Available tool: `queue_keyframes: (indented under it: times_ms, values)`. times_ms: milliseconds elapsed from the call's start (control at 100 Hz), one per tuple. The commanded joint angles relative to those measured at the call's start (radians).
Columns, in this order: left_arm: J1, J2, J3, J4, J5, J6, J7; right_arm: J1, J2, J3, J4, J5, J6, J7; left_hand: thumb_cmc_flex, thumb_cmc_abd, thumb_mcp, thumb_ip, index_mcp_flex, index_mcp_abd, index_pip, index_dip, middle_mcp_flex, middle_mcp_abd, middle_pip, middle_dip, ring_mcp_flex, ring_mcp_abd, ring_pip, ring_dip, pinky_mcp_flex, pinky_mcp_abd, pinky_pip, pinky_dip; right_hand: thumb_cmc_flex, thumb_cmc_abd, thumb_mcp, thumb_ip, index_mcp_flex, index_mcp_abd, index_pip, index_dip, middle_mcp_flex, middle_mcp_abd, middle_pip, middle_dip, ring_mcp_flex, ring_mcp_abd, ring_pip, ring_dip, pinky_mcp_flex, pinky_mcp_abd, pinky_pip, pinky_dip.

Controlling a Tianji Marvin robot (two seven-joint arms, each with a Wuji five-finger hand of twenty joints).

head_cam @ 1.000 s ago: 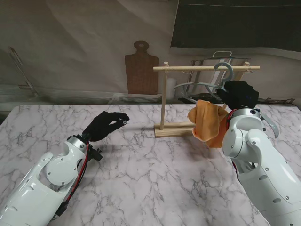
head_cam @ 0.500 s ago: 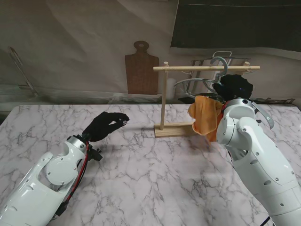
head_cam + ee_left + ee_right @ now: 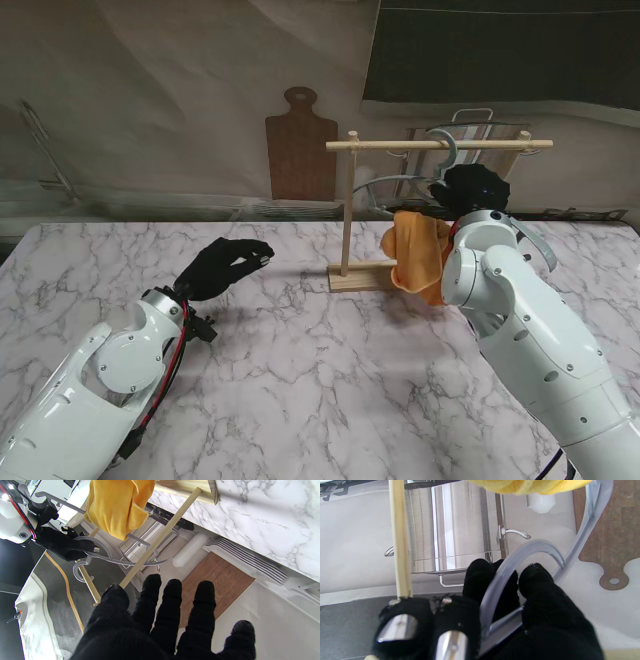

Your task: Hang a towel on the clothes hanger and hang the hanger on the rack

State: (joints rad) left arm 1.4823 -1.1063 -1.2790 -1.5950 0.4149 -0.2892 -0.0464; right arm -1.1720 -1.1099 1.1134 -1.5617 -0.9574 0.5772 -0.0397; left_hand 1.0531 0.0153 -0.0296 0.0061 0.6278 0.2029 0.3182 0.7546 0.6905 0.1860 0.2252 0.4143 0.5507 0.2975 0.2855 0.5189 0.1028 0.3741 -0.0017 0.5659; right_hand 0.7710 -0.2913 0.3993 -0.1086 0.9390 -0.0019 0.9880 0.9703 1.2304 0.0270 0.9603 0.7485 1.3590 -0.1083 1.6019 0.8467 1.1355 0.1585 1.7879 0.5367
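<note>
Left robot hand [image 3: 228,265] idle above marble bench [image 3: 300,380], loosely curled, grasping nothing. Orange towel [image 3: 418,252] already draped on grey plastic hanger [image 3: 440,160], gripped by right robot hand [image 3: 476,190]; hook over wooden rack's top bar.

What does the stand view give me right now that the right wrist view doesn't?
Only the stand view shows the left hand idle over the marble table, the rack's base, and the orange towel draped whole. Only the right wrist view shows the fingers pinching the hook's neck close up. Both show the right hand, grey hanger and rack bar.
</note>
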Motion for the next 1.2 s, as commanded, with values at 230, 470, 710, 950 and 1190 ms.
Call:
queue_keyframes:
  times_ms: [230, 470, 710, 950, 1190]
  values:
    - [0.003, 0.001, 0.0, -0.003, -0.003, 0.004, -0.016, 0.009, -0.009, -0.038, 0.029, 0.007, 0.0, -0.001, -0.003, 0.057, -0.003, -0.019, 0.014, -0.027, 0.005, 0.003, 0.008, -0.013, 0.011, 0.012, 0.009, -0.017, 0.005, 0.016, -0.005, 0.012, 0.664, 0.021, 0.017, 0.064, -0.035, 0.009, -0.055, 0.013, 0.021, 0.03, 0.067, 0.106, 0.065, 0.002, -0.036, -0.061, 0.004, -0.026, 0.003, 0.039, 0.048, -0.027]
    - [0.0, 0.0, 0.003, -0.001, 0.006, 0.006, -0.008, -0.015, 0.004, -0.046, 0.015, -0.069, 0.012, 0.033, -0.002, 0.057, -0.003, -0.02, 0.01, -0.025, 0.002, 0.002, 0.001, -0.012, 0.006, 0.01, -0.013, -0.024, -0.013, 0.005, -0.032, 0.002, 0.608, -0.007, -0.103, 0.11, -0.181, 0.064, -0.137, -0.005, -0.187, -0.077, -0.146, 0.14, -0.158, -0.129, -0.074, 0.16, -0.489, -0.233, -0.331, 0.17, -0.223, -0.014]
    - [-0.002, -0.002, 0.005, 0.001, 0.014, 0.012, 0.003, -0.071, 0.011, -0.006, -0.034, -0.143, -0.018, 0.021, 0.0, 0.057, -0.003, -0.021, 0.006, -0.022, -0.001, 0.001, -0.014, -0.011, -0.006, 0.002, -0.045, -0.033, -0.041, -0.015, -0.054, -0.006, 0.542, -0.036, -0.203, 0.128, -0.213, 0.065, -0.207, 0.021, -0.397, -0.156, -0.344, 0.149, -0.3, -0.208, -0.302, 0.224, -0.818, -0.245, -0.57, 0.221, -0.457, -0.021]
    - [-0.001, -0.004, 0.002, 0.001, 0.023, 0.022, 0.013, -0.129, 0.017, 0.055, -0.087, -0.202, -0.049, 0.019, -0.003, 0.059, -0.004, -0.022, -0.004, -0.02, -0.01, -0.001, -0.042, -0.011, -0.036, -0.021, -0.063, -0.037, -0.059, -0.035, -0.045, -0.004, 0.505, -0.046, -0.244, 0.152, -0.213, 0.061, -0.252, 0.037, -0.488, -0.212, -0.406, 0.144, -0.39, -0.281, -0.377, 0.251, -1.024, -0.302, -0.664, 0.26, -0.579, -0.045]
    - [0.003, -0.005, -0.006, -0.009, 0.024, 0.027, 0.02, -0.242, 0.017, 0.175, -0.186, -0.245, -0.075, -0.016, -0.008, 0.063, -0.004, -0.022, -0.037, -0.01, -0.038, -0.015, -0.053, -0.008, -0.041, -0.025, -0.07, -0.034, -0.058, -0.036, -0.039, -0.004, 0.506, -0.034, -0.25, 0.174, -0.211, 0.061, -0.313, 0.029, -0.529, -0.232, -0.489, 0.126, -0.422, -0.302, -0.505, 0.267, -1.115, -0.321, -0.764, 0.233, -0.609, -0.037]
